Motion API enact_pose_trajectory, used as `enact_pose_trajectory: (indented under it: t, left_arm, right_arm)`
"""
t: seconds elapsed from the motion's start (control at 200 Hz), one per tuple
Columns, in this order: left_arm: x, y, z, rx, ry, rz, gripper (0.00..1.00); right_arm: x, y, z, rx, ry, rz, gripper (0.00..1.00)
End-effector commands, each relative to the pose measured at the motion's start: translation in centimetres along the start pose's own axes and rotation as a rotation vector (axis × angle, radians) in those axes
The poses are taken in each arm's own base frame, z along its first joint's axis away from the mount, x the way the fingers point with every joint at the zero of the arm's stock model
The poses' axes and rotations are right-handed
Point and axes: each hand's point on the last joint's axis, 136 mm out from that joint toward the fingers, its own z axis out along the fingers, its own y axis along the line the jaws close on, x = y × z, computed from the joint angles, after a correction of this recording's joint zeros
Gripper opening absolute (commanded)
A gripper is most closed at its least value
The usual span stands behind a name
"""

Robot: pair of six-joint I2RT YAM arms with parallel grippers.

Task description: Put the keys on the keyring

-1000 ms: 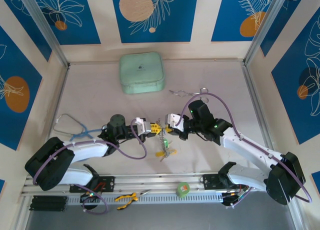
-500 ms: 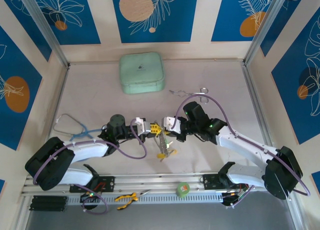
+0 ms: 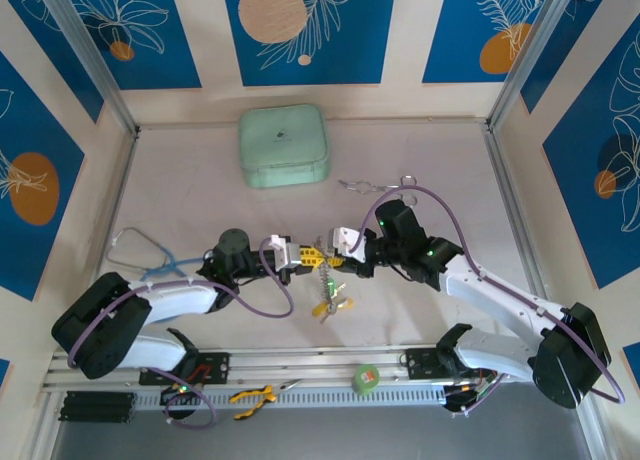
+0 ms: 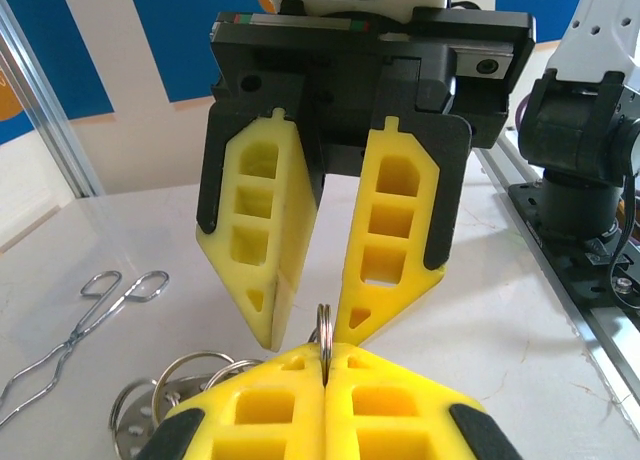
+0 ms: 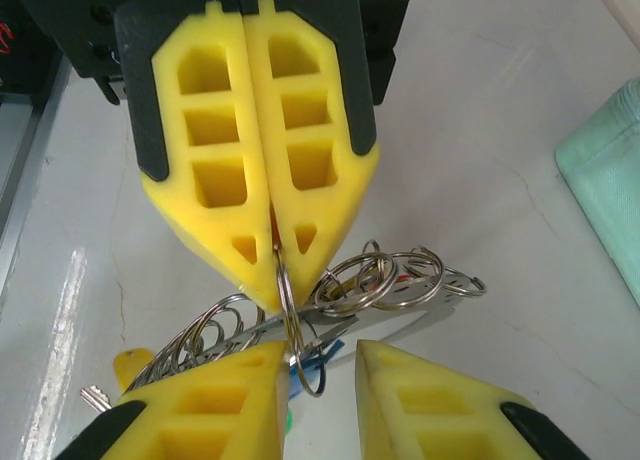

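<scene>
One thin silvery keyring (image 5: 287, 305) stands on edge over the middle of the table (image 3: 200, 190). It is pinched between the closed yellow fingers of your left gripper (image 5: 275, 288), and the keys (image 3: 328, 298), with their small rings and yellow and blue tags, are bunched just beneath it. Your right gripper (image 4: 310, 330) meets the left one nose to nose, its fingers spread apart, with the ring's edge in the gap between them and nothing clamped. Farther out you have the silver forceps (image 3: 375, 186) beyond the right arm, a pale green case (image 3: 283, 145) near the back wall, and a green tape roll (image 3: 367, 378) on the near rail.
</scene>
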Motion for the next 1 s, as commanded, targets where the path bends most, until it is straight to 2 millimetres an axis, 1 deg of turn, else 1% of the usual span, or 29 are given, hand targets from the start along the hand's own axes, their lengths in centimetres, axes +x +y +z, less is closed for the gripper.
enact_pose_trajectory:
  t: [0.0, 0.18, 0.275, 0.395, 0.45, 0.46, 0.495, 0.515, 0.575, 0.625, 0.765, 0.995]
  left_arm:
    - [-1.7, -0.5, 0.1, 0.035, -0.066, 0.036, 0.00]
    - [-1.7, -0.5, 0.2, 0.040, -0.071, 0.031, 0.00]
    - [-1.7, -0.5, 0.2, 0.041, -0.072, 0.030, 0.00]
    - [-1.4, -0.3, 0.2, 0.030, -0.060, 0.025, 0.00]
    - [-1.2, 0.0, 0.2, 0.009, -0.048, 0.023, 0.00]
    - [-1.1, 0.0, 0.2, 0.006, -0.047, 0.024, 0.02]
    - [-0.9, 0.2, 0.1, -0.009, -0.037, 0.022, 0.12]
    - [-0.8, 0.2, 0.1, -0.014, -0.032, 0.021, 0.16]
    - [-0.6, 0.4, 0.0, -0.027, -0.016, 0.026, 0.24]
    - [-0.3, 0.5, 0.0, -0.033, 0.008, 0.030, 0.29]
    - [1.2, 0.8, 0.1, -0.030, 0.120, 0.035, 0.31]
    - [1.8, 1.4, 0.6, -0.027, 0.191, 0.063, 0.32]
  right_arm:
    - [-0.7, 0.5, 0.0, -0.029, -0.041, 0.013, 0.23]
    - [-1.1, 0.4, 0.2, -0.039, -0.062, 0.013, 0.18]
    - [-1.2, 0.4, 0.2, -0.042, -0.067, 0.013, 0.12]
    - [-1.5, 0.7, 0.1, -0.058, -0.081, 0.008, 0.00]
    - [-1.5, 0.9, 0.0, -0.068, -0.080, 0.003, 0.00]
    - [-1.5, 0.9, 0.0, -0.069, -0.080, 0.002, 0.00]
    - [-1.4, 0.9, 0.0, -0.070, -0.074, -0.001, 0.00]
    - [-1.3, 0.9, -0.1, -0.068, -0.067, 0.000, 0.00]
    - [-1.0, 0.8, -0.2, -0.063, -0.044, -0.003, 0.00]
    - [-0.8, 0.7, -0.3, -0.056, -0.024, -0.009, 0.00]
    - [0.2, 0.4, -0.3, -0.048, 0.067, -0.022, 0.00]
    - [1.0, 0.4, 0.0, -0.052, 0.203, -0.098, 0.00]
